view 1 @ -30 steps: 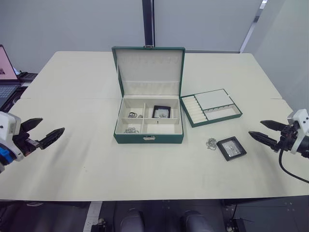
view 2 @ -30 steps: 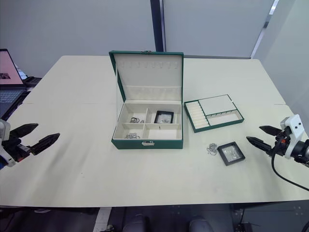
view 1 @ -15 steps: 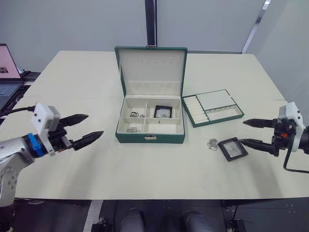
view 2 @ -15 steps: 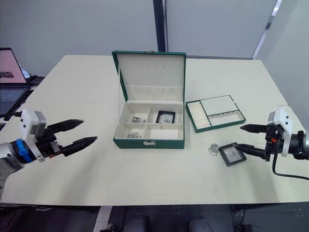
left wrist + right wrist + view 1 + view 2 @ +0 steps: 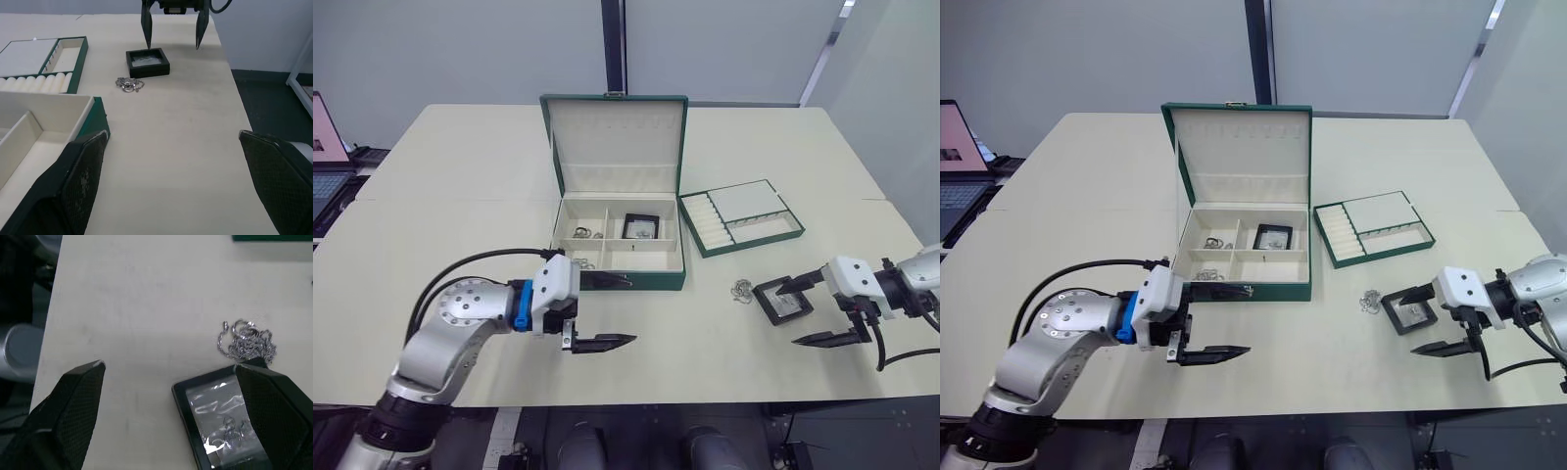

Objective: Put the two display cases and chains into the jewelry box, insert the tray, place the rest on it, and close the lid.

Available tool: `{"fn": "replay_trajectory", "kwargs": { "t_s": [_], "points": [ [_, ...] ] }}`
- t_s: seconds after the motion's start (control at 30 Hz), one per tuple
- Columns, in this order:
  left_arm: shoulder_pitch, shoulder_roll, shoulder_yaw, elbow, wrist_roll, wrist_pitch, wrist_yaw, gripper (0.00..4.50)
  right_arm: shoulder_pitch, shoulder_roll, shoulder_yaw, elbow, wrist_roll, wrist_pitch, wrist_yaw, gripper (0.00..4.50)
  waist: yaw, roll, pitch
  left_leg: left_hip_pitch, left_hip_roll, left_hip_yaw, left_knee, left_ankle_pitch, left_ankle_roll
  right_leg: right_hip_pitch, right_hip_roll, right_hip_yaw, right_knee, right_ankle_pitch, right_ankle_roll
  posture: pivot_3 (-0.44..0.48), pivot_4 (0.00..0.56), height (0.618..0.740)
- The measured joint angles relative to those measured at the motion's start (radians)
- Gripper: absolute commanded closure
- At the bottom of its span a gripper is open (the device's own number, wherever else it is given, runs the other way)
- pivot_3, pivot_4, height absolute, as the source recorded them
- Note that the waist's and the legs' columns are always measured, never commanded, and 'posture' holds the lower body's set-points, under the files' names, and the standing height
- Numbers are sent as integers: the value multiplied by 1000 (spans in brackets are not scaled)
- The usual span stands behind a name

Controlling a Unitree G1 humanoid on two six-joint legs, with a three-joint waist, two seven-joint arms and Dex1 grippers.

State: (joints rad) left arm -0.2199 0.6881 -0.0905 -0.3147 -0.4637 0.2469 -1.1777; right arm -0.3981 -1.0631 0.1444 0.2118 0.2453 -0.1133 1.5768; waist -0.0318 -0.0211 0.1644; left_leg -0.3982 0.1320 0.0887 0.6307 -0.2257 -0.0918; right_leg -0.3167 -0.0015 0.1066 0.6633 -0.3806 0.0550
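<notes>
Box (image 5: 618, 280): mid-table, lid (image 5: 618, 143) upright; one case (image 5: 640, 228) and chains (image 5: 583, 232) lie in its compartments.
Tray (image 5: 741, 216): just right of the box, apart from it.
Loose case (image 5: 782, 300): on the table near the right front edge; a chain (image 5: 741, 290) just left of it.
Right gripper (image 5: 808, 311): fingers spread wide, one over the case, one nearer the front edge.
Left gripper (image 5: 605, 310): spread wide, at the box's front wall.
Open room: bare table (image 5: 460, 196) left of the box.
</notes>
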Motion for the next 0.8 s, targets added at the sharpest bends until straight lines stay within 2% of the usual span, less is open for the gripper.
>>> {"fn": "replay_trajectory", "kwargs": {
  "t_s": [0.17,0.5,0.6,0.77,0.8],
  "points": [
    [40,-28,-23,8,32,-81,9,23,-115,-9,116,173,-39,-193,1,0,-2,0,0,2,0,4,0,0,0,0,0,5,0,0,0,0,150,740],
    [97,-25,-41,-14,49,-109,6,23,-244,-7,280,358,-69,-324,2,0,-1,0,0,7,1,11,0,0,0,1,0,11,1,0,0,0,150,740],
    [101,-28,-54,-22,58,-109,16,0,-259,-2,304,390,-72,-340,2,599,-1,0,0,8,1,13,0,0,0,1,0,12,1,0,0,0,150,740],
    [109,-29,-61,-34,71,-106,37,0,-287,11,321,427,-78,-362,2,2077,-1,1,0,10,1,16,0,0,0,1,0,14,1,0,0,0,150,740],
    [109,-29,-62,-34,72,-105,39,0,-293,12,324,432,-78,-364,2,2077,-1,1,0,10,2,16,0,0,0,1,0,14,1,0,0,0,150,740]
  ]
}}
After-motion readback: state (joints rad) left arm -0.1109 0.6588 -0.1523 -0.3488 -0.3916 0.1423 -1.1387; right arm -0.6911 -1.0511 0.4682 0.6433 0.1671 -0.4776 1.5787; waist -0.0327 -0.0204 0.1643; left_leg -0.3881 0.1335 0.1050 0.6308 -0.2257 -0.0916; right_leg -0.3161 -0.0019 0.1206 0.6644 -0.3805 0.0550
